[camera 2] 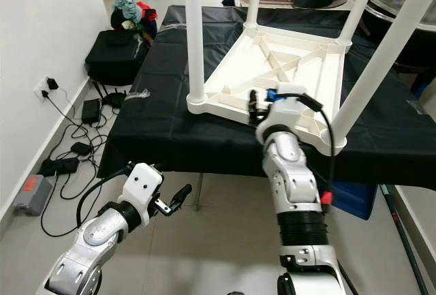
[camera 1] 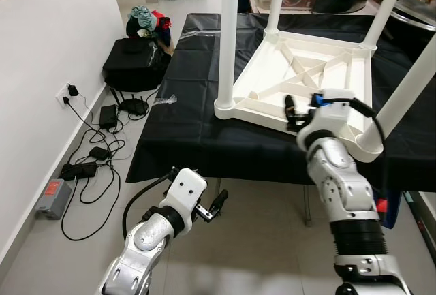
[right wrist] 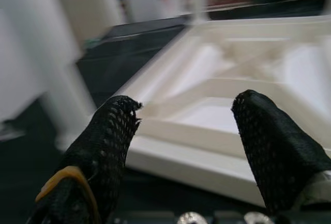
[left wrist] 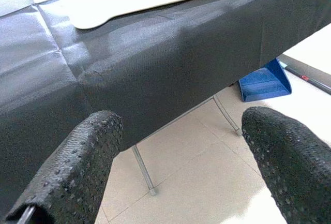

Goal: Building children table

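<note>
A white children's table (camera 1: 306, 77) lies upside down on a work table draped in black cloth (camera 1: 184, 125), its four white legs pointing up. The near left leg (camera 1: 227, 36) stands at the front corner and the near right leg (camera 1: 402, 97) leans across the right side. My right gripper (camera 1: 291, 110) hovers over the near rim of the upturned top, open, with nothing between its fingers (right wrist: 111, 131). My left gripper (camera 1: 216, 205) hangs low in front of the cloth's edge, above the floor, open and empty (left wrist: 181, 125).
A black bag (camera 1: 133, 63) with clothes behind it sits on the floor at the left. Cables, adapters and a power strip (camera 1: 88, 165) lie along the white wall. A blue item (left wrist: 264, 81) and a metal table leg (left wrist: 142, 169) are under the work table.
</note>
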Robot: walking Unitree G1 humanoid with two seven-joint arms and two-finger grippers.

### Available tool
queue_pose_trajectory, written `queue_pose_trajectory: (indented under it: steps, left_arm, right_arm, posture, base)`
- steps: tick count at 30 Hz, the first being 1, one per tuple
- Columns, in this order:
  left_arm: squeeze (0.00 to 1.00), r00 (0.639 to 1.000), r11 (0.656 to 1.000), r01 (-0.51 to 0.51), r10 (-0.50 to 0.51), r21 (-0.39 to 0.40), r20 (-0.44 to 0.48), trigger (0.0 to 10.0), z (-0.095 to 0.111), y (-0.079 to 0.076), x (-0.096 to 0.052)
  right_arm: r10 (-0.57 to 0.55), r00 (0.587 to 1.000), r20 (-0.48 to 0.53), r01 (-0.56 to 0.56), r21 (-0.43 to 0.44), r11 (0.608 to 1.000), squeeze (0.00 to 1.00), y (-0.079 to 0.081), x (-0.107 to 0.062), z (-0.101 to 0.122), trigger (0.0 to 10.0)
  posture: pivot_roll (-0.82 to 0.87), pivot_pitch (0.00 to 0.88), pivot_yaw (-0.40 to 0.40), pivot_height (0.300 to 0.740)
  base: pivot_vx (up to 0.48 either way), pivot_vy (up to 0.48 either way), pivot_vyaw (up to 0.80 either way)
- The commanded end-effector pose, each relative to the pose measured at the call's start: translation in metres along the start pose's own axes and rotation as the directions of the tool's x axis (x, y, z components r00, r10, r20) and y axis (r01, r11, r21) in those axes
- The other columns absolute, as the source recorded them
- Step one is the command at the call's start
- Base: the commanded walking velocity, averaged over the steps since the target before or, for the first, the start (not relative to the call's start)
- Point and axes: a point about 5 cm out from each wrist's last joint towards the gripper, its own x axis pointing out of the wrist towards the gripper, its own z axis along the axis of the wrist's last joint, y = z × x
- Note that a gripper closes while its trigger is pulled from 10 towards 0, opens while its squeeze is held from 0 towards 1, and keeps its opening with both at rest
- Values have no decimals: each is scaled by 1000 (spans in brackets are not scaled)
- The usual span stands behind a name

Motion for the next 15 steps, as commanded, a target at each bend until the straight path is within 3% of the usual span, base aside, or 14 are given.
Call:
queue_pose_trajectory:
  steps: [1, 3, 4, 5, 6, 7, 9, 11, 12, 13, 14, 15]
  left_arm:
    - [0, 1000, 1000, -3, 3, -3, -18, 10000, -5, 1, -2]
    - [0, 1000, 1000, -3, 3, -3, -18, 10000, -5, 1, -2]
    - [0, 1000, 1000, -6, 6, -1, -12, 10000, -5, 1, -2]
    - [0, 1000, 1000, -6, 6, -1, -12, 10000, -5, 1, -2]
    - [0, 1000, 1000, -6, 6, 1, -11, 10000, -4, 1, -2]
    - [0, 1000, 1000, -6, 6, 1, -11, 10000, -4, 1, -2]
    - [0, 1000, 1000, -3, 3, 4, -10, 10000, -4, 0, -2]
    - [0, 1000, 1000, -3, 3, 4, -10, 10000, -4, 0, -2]
    - [0, 1000, 1000, 0, 0, 6, -9, 10000, -4, 0, -2]
    - [0, 1000, 1000, 0, 0, 6, -9, 10000, -4, 0, -2]
    - [0, 1000, 1000, 4, -4, 10, -8, 10000, -4, -1, -1]
    - [0, 1000, 1000, 4, -4, 10, -8, 10000, -4, -1, -1]
  right_arm:
    - [72, 997, 8, -72, -3, 997, 0, 7, -2, 0, 10000]
    - [72, 997, 8, -72, -3, 997, 0, 7, -2, 0, 10000]
    - [-2, 999, 35, 5, -67, 998, 0, -17, 10, 11, 10000]
    - [-2, 999, 35, 5, -67, 998, 0, -17, 10, 11, 10000]
    - [-65, 997, 47, 69, -93, 993, 0, -34, 16, 18, 10000]
    - [-65, 997, 47, 69, -93, 993, 0, -34, 16, 18, 10000]
    - [-146, 985, 87, 157, -137, 978, 0, -64, 25, 37, 10000]
    - [-146, 985, 87, 157, -137, 978, 0, -64, 25, 37, 10000]
    - [-165, 980, 106, 180, -151, 972, 0, -74, 28, 44, 10000]
    - [-165, 980, 106, 180, -151, 972, 0, -74, 28, 44, 10000]
    - [-220, 968, 122, 240, -188, 952, 0, -104, 32, 61, 10000]
    - [-220, 968, 122, 240, -188, 952, 0, -104, 32, 61, 10000]
  posture:
    - [79, 54, -25, 740]
    - [79, 54, -25, 740]
    - [82, 50, -27, 740]
    - [82, 50, -27, 740]
    - [82, 47, -26, 740]
    - [82, 47, -26, 740]
    - [83, 43, -27, 740]
    - [83, 43, -27, 740]
    - [83, 43, -27, 740]
    - [83, 43, -27, 740]
    - [89, 39, -30, 740]
    - [89, 39, -30, 740]
  base:
    - [0, 0, 0]
    - [0, 0, 0]
    - [0, 0, 0]
    - [0, 0, 0]
    - [0, 0, 0]
    - [0, 0, 0]
    - [0, 0, 0]
    - [0, 0, 0]
    - [0, 0, 0]
    - [0, 0, 0]
    - [0, 0, 0]
    - [0, 0, 0]
